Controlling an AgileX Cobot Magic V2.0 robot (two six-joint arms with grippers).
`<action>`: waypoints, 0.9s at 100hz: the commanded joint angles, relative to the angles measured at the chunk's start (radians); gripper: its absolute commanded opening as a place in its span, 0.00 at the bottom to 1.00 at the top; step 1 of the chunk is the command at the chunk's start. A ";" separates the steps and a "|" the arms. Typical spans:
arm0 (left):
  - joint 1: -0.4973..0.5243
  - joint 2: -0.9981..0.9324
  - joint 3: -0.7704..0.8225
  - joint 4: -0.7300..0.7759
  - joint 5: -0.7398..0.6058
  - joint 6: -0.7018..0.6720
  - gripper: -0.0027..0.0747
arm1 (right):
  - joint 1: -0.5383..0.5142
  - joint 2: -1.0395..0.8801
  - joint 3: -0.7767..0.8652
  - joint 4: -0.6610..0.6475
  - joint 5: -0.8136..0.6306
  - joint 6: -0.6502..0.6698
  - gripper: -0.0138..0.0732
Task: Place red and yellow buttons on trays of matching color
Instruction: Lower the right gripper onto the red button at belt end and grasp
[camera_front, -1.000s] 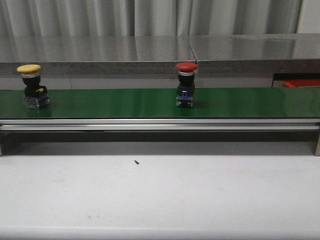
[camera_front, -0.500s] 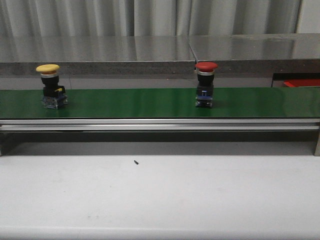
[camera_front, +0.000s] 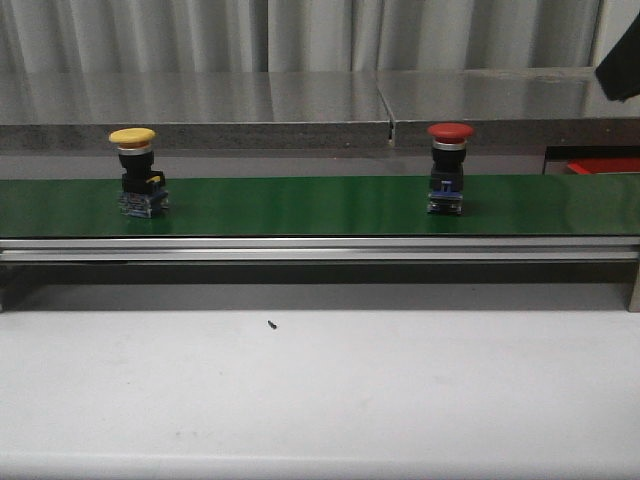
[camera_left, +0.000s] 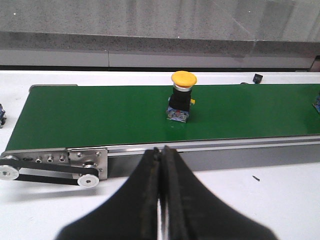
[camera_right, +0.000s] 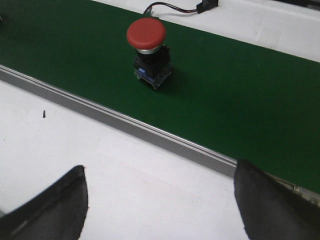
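A red button (camera_front: 447, 170) with a domed cap stands upright on the green belt (camera_front: 300, 205), right of the middle. A yellow button (camera_front: 137, 175) stands on the belt at the left. A thin strip of the red tray (camera_front: 603, 165) shows past the belt's right end. My left gripper (camera_left: 161, 150) is shut and empty, in front of the belt's near rail, with the yellow button (camera_left: 182, 97) beyond it. My right gripper (camera_right: 160, 167) is open and empty over the white table, short of the rail; the red button (camera_right: 148, 52) is ahead on the belt.
The belt's silver rail (camera_front: 320, 248) runs along its near edge. Pulleys and a drive band (camera_left: 50, 170) sit at the belt's left end. A cable and connector (camera_right: 185, 7) lie behind the belt. A dark part of an arm (camera_front: 622, 65) shows at the front view's top right.
Both buttons have travelled to the right along the belt. A dark part of an arm has come into the front view's top right corner.
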 joint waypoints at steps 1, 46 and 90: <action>-0.007 0.003 -0.029 -0.014 -0.067 -0.001 0.01 | 0.002 0.069 -0.076 0.029 -0.042 -0.021 0.84; -0.007 0.003 -0.029 -0.014 -0.067 -0.001 0.01 | 0.003 0.345 -0.288 0.029 -0.030 -0.029 0.84; -0.007 0.003 -0.029 -0.014 -0.067 -0.001 0.01 | 0.003 0.510 -0.411 0.028 -0.039 -0.032 0.84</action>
